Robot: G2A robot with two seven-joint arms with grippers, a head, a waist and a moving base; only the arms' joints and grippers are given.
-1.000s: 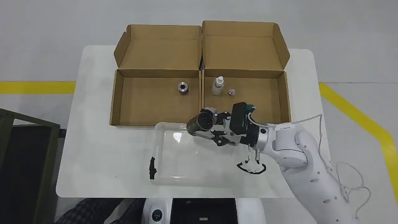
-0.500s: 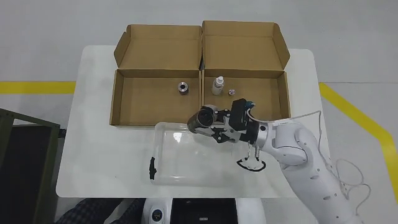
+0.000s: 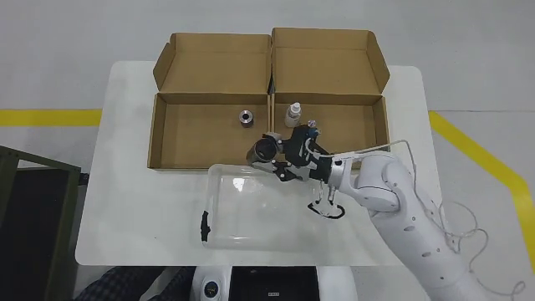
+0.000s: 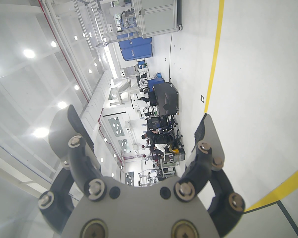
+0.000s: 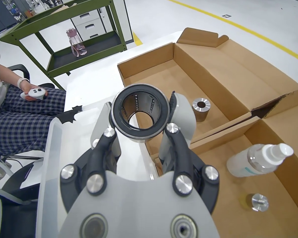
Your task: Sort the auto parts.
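Moved from clear bin (image 3: pixel 242 217) to left cardboard box (image 3: pixel 180 138) edge, my right gripper (image 5: pixel 141 125) clamps the linear bearing (image 5: pixel 141 110); bushing (image 3: pixel 244 118) already boxed, release pending.

Nothing can be read from here. The bottle (image 5: pixel 255 161) wears a label with a teal mark, too small to make out. The blue cabinets (image 4: pixel 136 48) across the hall bear small white marks, equally illegible.

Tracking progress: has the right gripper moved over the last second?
Yes. The right gripper, shut on the bearing, moved from the clear bin's far edge toward the left cardboard box.
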